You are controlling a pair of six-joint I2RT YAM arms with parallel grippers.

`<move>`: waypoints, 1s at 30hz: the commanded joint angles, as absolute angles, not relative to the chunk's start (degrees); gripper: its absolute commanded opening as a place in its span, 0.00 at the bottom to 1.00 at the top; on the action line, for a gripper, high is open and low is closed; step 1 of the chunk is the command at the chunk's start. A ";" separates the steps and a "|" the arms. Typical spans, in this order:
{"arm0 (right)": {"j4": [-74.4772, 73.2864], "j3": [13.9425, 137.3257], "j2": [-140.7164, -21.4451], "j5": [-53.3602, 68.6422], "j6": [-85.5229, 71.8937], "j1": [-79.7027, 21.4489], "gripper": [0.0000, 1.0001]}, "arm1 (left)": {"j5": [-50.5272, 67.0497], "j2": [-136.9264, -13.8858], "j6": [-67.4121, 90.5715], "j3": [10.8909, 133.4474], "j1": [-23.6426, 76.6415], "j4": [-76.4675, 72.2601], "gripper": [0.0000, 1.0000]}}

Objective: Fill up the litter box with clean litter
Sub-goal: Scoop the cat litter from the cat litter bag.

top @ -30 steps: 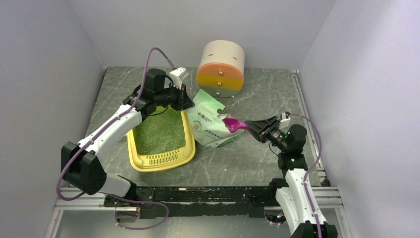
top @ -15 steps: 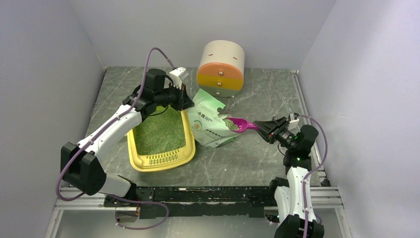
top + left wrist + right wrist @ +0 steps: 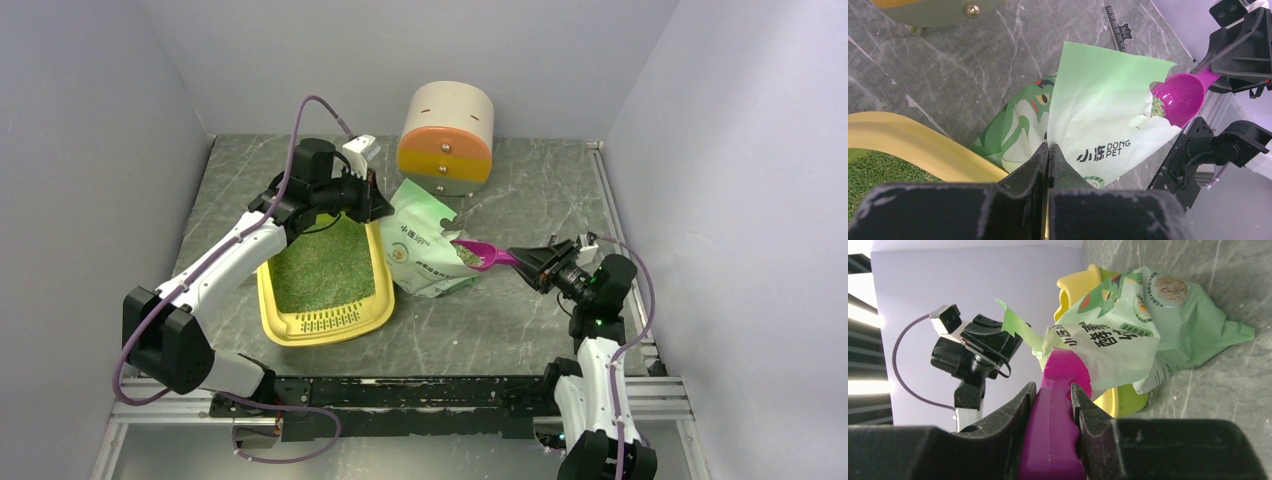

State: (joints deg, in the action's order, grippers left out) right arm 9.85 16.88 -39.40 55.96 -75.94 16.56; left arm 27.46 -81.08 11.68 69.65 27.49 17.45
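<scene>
Litter fills the litter box; right fingers clamp the scoop, seemingly part-filled; left fingers pinch the bag

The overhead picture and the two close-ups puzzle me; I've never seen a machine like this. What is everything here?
Two robot arms are bolted to a grey table. The overhead view looks down from behind them; each close-up comes from a camera on one arm's wrist. The left claw pinches the top flap of a green bag. The right claw grips a magenta scoop carrying some granules at the bag's mouth. A yellow litter box, already holding litter, lies beside the bag; a round drawer cabinet stands behind.
</scene>
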 commanded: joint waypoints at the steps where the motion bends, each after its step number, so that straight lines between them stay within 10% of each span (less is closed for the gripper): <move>1: 13.82 15.62 -37.99 57.85 -78.86 14.98 0.00 | 28.46 -79.80 13.10 69.41 27.25 13.04 0.05; 15: 19.01 14.59 -42.83 49.87 -79.90 5.08 0.00 | 26.88 -77.85 12.04 69.08 27.20 14.76 0.05; 30: 8.37 14.16 -32.33 58.16 -78.36 19.44 0.00 | 26.12 -78.49 12.04 69.49 27.25 14.81 0.05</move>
